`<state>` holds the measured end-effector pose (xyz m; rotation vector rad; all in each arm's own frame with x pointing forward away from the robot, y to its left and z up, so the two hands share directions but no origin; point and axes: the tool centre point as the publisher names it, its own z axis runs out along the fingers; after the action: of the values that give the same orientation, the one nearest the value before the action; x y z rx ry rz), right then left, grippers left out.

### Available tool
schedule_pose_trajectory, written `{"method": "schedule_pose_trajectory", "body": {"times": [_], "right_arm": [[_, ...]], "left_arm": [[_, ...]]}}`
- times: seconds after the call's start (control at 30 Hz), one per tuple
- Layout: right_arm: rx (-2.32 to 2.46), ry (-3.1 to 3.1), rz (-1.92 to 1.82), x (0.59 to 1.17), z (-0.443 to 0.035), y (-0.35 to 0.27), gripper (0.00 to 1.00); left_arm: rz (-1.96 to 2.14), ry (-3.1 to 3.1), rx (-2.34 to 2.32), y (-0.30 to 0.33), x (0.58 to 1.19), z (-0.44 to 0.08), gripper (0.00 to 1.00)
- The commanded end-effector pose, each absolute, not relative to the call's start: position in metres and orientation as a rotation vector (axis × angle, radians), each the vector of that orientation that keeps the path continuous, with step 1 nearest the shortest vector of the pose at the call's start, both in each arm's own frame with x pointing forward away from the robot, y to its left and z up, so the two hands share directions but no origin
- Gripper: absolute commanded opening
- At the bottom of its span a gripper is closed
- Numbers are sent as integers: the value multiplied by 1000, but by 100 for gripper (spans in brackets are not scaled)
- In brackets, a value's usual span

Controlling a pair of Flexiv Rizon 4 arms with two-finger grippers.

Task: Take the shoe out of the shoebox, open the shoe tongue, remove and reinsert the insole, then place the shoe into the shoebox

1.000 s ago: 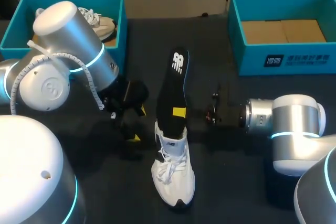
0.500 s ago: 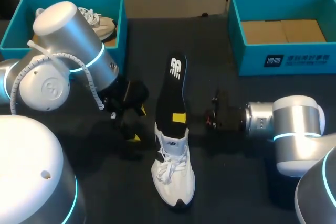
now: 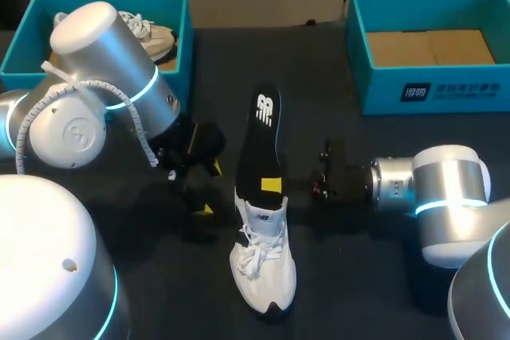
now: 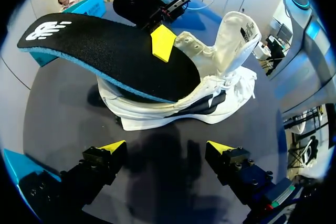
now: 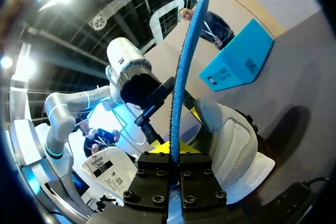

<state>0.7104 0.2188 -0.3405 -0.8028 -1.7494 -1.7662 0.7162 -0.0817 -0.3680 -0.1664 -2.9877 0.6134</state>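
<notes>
A white shoe stands on the dark table, toe toward the near edge, its tongue folded up and open. A black insole with a blue underside pokes one end into the shoe's opening and slants up and away from it. My right gripper is shut on the insole low down, close to the shoe's collar; in the right wrist view the insole rises edge-on from the closed fingers. My left gripper hangs open beside the shoe, a short gap from its sole, holding nothing.
A teal shoebox at the far left holds a second shoe. Another teal box with a cardboard floor stands at the far right. My left arm's big joints fill the left side.
The right gripper has slid the insole a little down and toward the shoe, so its far end sits lower. The left arm and the shoe have stayed put.
</notes>
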Motion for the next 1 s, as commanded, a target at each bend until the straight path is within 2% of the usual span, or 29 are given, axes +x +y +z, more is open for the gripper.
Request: {"method": "schedule_pose_trajectory", "body": {"times": [0.03,0.83,0.9,1.0], "right_arm": [[-805,-1753,-1754,704,-342,216,0],[-785,-1786,-1695,699,-340,221,0],[-782,-1788,-1704,700,-337,222,13],[-778,-1794,-1716,701,-333,221,22]], "left_arm": [[613,-2991,-165,-81,715,-368,100],[613,-2991,-165,-81,715,-368,100],[613,-2991,-165,-81,715,-368,100],[613,-2991,-165,-81,715,-368,100]]}}
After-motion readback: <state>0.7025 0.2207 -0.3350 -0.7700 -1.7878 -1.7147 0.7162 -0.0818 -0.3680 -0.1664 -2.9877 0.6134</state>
